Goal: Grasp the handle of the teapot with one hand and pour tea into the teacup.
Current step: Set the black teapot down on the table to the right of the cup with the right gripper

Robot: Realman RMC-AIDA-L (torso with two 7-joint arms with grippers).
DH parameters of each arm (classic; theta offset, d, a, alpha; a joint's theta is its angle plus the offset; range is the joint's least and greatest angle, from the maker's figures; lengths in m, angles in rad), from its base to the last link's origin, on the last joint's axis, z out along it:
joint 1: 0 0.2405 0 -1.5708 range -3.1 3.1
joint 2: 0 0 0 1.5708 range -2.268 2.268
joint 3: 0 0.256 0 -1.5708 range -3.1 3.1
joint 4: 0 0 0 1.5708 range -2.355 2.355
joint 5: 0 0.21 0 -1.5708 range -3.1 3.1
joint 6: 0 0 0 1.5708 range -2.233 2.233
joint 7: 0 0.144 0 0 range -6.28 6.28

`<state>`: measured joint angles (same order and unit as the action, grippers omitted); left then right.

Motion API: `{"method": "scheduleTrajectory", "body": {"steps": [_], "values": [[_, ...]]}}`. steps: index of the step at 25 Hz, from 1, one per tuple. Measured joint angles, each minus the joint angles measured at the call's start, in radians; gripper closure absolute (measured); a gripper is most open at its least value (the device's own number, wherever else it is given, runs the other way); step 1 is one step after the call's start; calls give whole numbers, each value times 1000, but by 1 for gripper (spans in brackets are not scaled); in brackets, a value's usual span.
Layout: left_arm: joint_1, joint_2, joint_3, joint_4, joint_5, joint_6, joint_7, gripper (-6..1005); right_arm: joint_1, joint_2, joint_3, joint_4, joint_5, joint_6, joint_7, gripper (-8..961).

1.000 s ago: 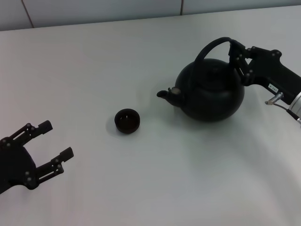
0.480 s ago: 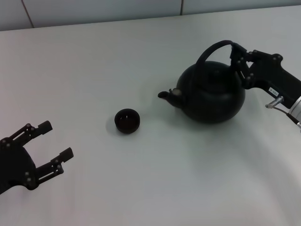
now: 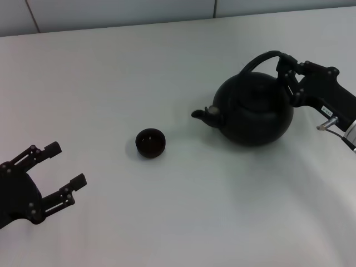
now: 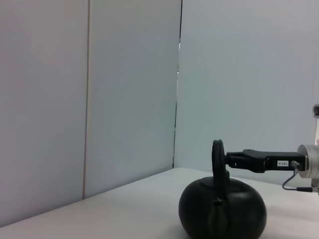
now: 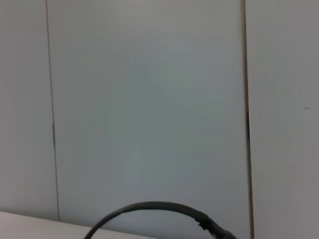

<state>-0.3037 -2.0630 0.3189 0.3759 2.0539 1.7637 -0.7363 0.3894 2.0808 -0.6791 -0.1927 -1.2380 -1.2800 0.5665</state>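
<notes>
The matte-black teapot point(image 3: 256, 114) stands upright at the right of the white table, its spout pointing left toward the teacup point(image 3: 151, 142). My right gripper point(image 3: 283, 67) is shut on the right end of the arched handle point(image 3: 257, 60). The small dark teacup sits alone about a spout's length to the left of the pot. My left gripper point(image 3: 67, 164) is open and empty at the near left. The left wrist view shows the teapot point(image 4: 222, 211), its handle point(image 4: 218, 154) edge-on and the right gripper point(image 4: 234, 160) on it. The right wrist view shows only the handle's arc point(image 5: 149, 206).
The white table point(image 3: 167, 72) ends at a pale panelled wall point(image 3: 111, 11) behind. Bare table lies between the teacup and my left gripper.
The teapot, held by my right gripper, has shifted slightly right and toward me, so its spout is a little farther from the teacup. The left arm has not moved.
</notes>
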Motion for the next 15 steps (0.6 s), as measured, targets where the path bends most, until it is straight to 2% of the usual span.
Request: {"method": "scheduleTrajectory", "body": {"steps": [6, 15], "values": [[0, 0, 0, 0, 0, 3, 0, 187, -11, -1, 0, 0, 0, -7, 0, 720], [0, 0, 0, 0, 0, 10, 0, 186, -38, 0, 11, -3, 3, -40, 5, 526]]}}
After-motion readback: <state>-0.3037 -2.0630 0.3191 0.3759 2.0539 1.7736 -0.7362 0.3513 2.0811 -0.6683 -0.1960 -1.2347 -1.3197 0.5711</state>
